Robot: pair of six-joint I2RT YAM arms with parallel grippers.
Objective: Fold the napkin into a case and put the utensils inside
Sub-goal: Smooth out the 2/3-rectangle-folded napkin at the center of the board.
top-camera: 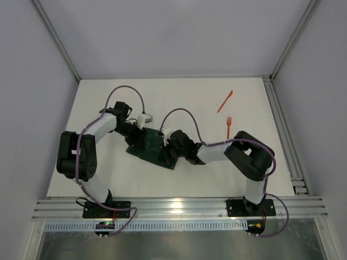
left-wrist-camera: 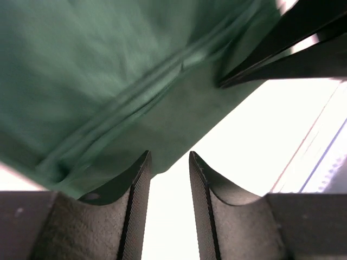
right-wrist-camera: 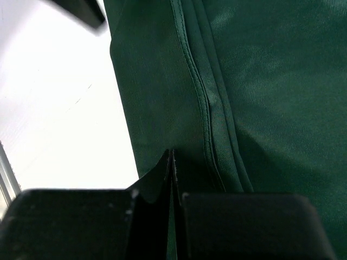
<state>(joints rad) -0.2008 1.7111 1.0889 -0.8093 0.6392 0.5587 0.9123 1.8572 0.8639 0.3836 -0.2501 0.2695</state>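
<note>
Napkin (top-camera: 152, 147) half hidden under both arms; fold layers unclear.

place: robot test cell, lab-like | walls: plain grey panels (top-camera: 162, 32) on aluminium framing (top-camera: 54, 40), far beyond both end effectors | counter (top-camera: 179, 97): bare white board | near edge: slotted aluminium rail (top-camera: 179, 207) carrying two arm bases, purple cabling (top-camera: 187, 116)
</note>
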